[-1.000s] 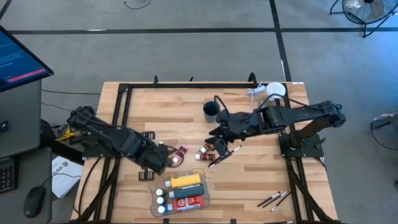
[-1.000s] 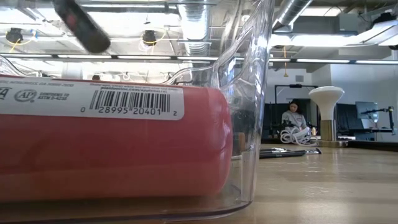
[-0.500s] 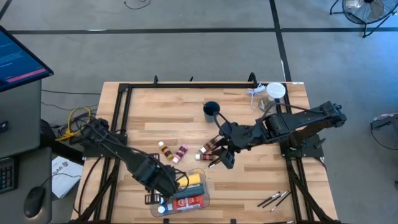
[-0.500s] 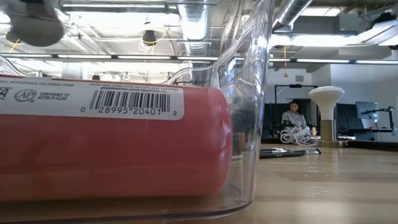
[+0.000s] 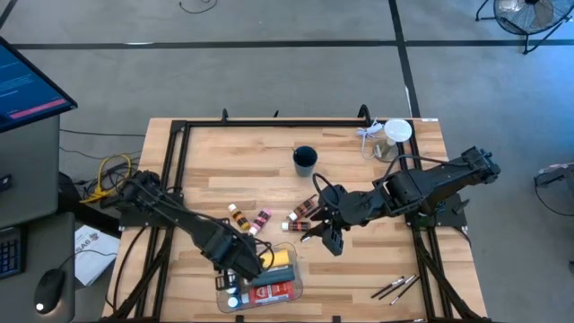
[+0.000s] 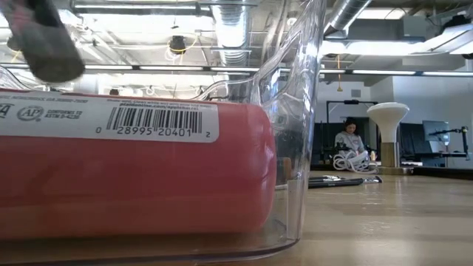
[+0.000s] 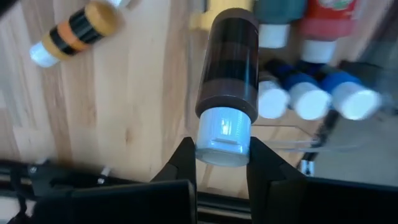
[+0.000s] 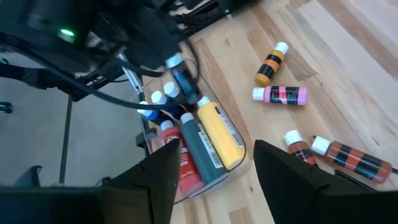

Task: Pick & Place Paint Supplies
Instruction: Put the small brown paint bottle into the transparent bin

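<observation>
My left gripper (image 7: pixel 222 152) points down over the left end of the clear bin (image 5: pixel 296 274) and is shut on a dark brown bottle (image 7: pixel 227 59) with a white cap. In the bin lie a yellow bottle (image 5: pixel 273 259), a dark tube, a red tube (image 6: pixel 133 170) and small blue white-capped bottles (image 7: pixel 308 99). An orange-and-black tube (image 5: pixel 238 216), a pink tube (image 5: pixel 261 220) and two brown tubes (image 5: pixel 303 212) lie loose on the table. My right gripper (image 5: pixel 328 236) hovers open just near of the brown tubes, holding nothing. My left gripper pinches the brown bottle's white cap (image 7: pixel 222 132) between its two fingers (image 7: pixel 184 163), coming from above and pointing down. The bottle hangs upright below the fingers, cap up, lifted clear above the bin's left end.
Several thin brushes (image 5: pixel 395 287) lie near the front right corner. A dark blue cup (image 5: pixel 305 160) stands at the middle rear, and a clear jar with a white lid (image 5: pixel 395 135) at the far right corner. A black frame rims the table's far and left sides.
My left gripper has carried the brown bottle from beside the loose tubes toward the near edge and down, ending over the bin's left end, and has rolled somewhat. My right gripper, still open, has swung from over the brown tubes toward the near edge.
</observation>
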Robot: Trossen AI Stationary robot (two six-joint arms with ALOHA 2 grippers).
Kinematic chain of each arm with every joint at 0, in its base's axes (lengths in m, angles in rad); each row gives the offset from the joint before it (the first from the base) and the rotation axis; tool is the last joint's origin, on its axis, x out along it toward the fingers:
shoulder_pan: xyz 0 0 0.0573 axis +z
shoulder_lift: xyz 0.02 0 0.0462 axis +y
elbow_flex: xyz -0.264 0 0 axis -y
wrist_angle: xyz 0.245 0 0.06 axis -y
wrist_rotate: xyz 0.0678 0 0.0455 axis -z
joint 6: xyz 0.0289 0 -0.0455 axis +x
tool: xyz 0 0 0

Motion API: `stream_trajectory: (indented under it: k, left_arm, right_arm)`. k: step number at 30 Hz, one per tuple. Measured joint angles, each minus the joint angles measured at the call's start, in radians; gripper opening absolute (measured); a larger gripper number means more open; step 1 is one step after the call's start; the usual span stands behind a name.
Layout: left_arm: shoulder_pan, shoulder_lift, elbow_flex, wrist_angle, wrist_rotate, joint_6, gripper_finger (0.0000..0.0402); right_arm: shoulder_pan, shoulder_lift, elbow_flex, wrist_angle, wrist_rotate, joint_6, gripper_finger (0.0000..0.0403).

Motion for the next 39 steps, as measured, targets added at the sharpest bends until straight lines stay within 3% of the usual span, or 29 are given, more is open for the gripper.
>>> stream_trajectory:
  k: [10, 24, 39]
  left_arm:
    - [-0.003, 0.000, -0.109, 0.001, 0.095, -0.021, 0.0033]
    - [-0.007, 0.018, -0.113, 0.002, 0.132, -0.023, 0.0033]
    - [-0.007, 0.102, -0.114, 0.002, 0.153, 0.082, 0.0033]
  right_arm:
    - [0.001, 0.000, 0.000, 0.013, 0.001, 0.000, 0.0196]
    - [0.000, 0.000, 0.000, 0.024, 0.008, -0.011, 0.0196]
    - [0.000, 0.000, 0.000, 0.034, 0.027, -0.011, 0.0194]
